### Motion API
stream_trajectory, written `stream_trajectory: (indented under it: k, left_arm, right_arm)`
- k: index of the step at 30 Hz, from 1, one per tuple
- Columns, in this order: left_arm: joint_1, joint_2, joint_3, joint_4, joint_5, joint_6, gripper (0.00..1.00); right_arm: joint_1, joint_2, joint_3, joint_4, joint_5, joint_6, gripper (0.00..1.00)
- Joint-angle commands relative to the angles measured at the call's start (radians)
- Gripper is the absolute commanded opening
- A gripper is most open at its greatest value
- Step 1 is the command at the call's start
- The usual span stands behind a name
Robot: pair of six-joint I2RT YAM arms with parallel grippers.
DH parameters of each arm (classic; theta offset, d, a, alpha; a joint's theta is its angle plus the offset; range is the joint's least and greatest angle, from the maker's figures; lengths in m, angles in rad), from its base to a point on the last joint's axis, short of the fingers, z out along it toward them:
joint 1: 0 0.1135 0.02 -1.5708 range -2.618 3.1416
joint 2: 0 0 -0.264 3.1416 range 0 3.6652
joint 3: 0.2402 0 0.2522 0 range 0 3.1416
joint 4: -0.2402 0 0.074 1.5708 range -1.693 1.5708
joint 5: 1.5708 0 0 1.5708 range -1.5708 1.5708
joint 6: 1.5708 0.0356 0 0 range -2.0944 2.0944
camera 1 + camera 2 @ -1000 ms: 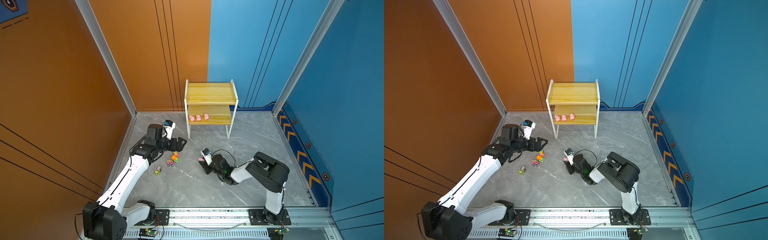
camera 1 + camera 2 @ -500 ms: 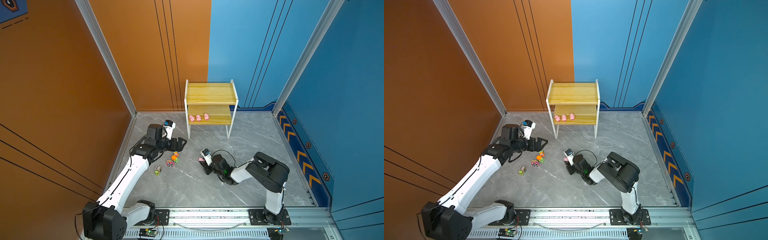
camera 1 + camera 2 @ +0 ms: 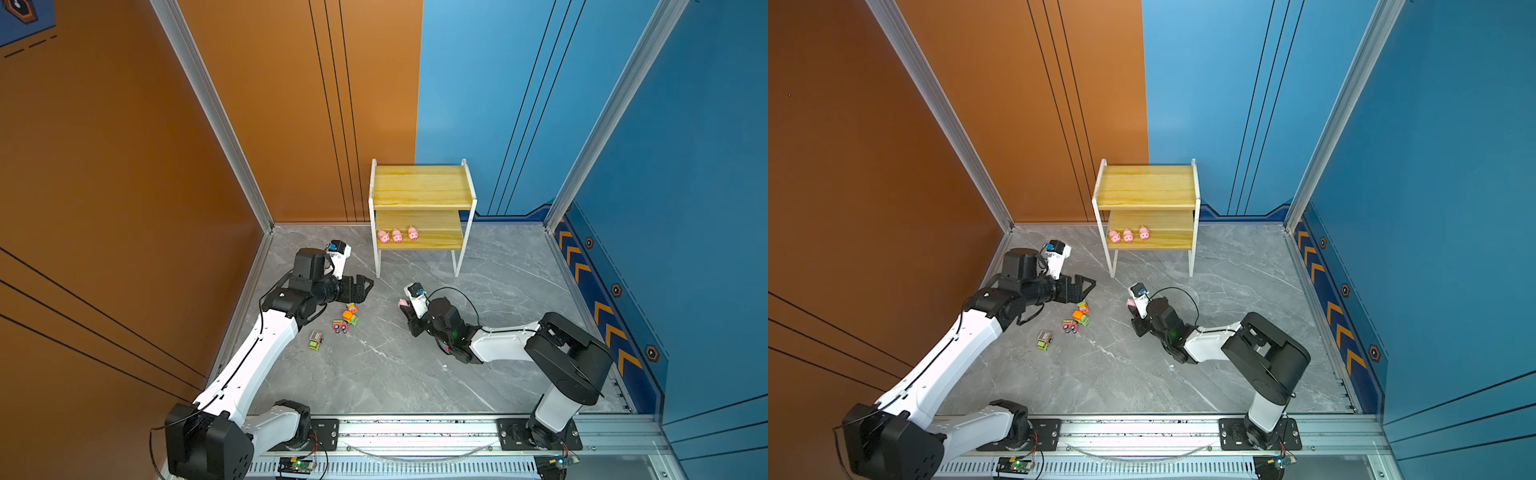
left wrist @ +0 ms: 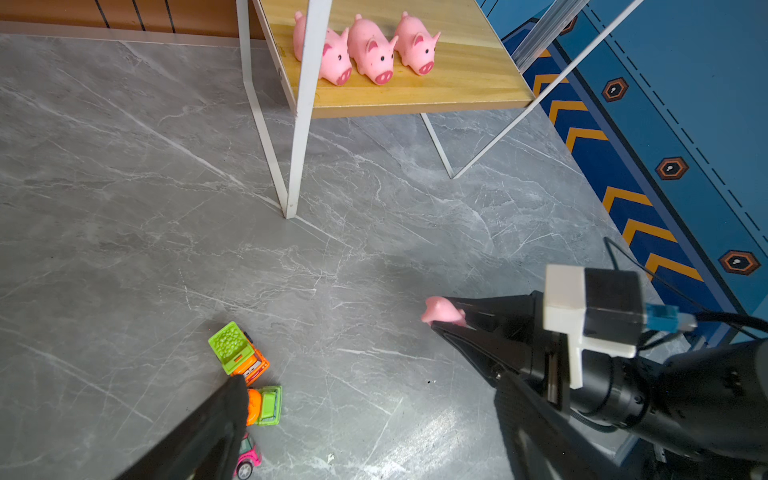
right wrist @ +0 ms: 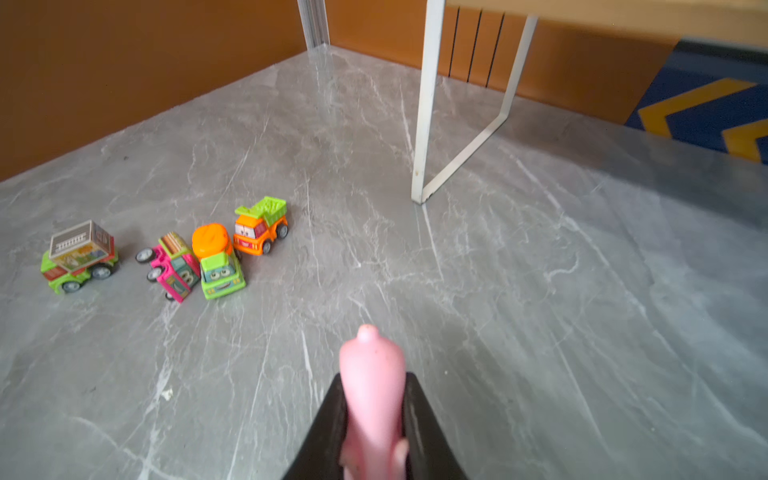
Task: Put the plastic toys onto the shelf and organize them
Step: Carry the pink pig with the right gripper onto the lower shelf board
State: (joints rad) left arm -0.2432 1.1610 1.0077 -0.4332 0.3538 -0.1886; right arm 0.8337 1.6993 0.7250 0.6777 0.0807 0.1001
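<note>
The shelf [image 3: 419, 195] stands at the back wall, and three pink pigs [image 3: 397, 235] line the left of its lower board [image 4: 457, 83]. My right gripper [image 5: 372, 382] is low over the floor in front of the shelf, shut on a fourth pink pig [image 5: 372, 399], whose end sticks out past the fingertips [image 4: 442, 311]. Several toy trucks [image 3: 347, 320] sit in a loose cluster on the floor to the left. They include an orange dump truck [image 5: 259, 226], a green mixer [image 5: 218, 262], a tipped pink truck [image 5: 172, 266] and a green box truck [image 5: 79, 257]. My left gripper [image 3: 365, 286] hovers open just behind the cluster.
The shelf's white front legs [image 5: 426, 104] stand on the grey marble floor [image 3: 395, 374] between the two grippers and the boards. Orange wall [image 3: 124, 208] closes the left side and blue wall [image 3: 685, 208] the right. The upper board [image 3: 1146, 187] holds nothing.
My right gripper's jaws have closed tighter on the pink pig. That arm has risen a little, my left arm has not visibly shifted, and the trucks lie where they were.
</note>
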Motion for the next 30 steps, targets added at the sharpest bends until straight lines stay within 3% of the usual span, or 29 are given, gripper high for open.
stream_trajectory:
  k: [1, 10, 19, 30]
  left_arm:
    - [-0.004, -0.007, 0.001, 0.01, 0.03, -0.004, 0.94]
    - [-0.01, -0.024, -0.001, 0.009, 0.027, -0.003, 0.93]
    - [-0.017, -0.035, -0.003, 0.01, 0.032, -0.005, 0.93]
    - [-0.025, -0.039, -0.005, 0.009, 0.03, -0.002, 0.94]
  right_arm:
    - [-0.023, -0.033, 0.081, -0.119, 0.098, -0.002, 0.23]
    - [-0.083, 0.029, 0.3, -0.24, 0.281, -0.011, 0.24]
    - [-0.125, 0.105, 0.439, -0.273, 0.378, -0.006, 0.24]
    - [-0.182, 0.158, 0.497, -0.243, 0.448, 0.016, 0.24]
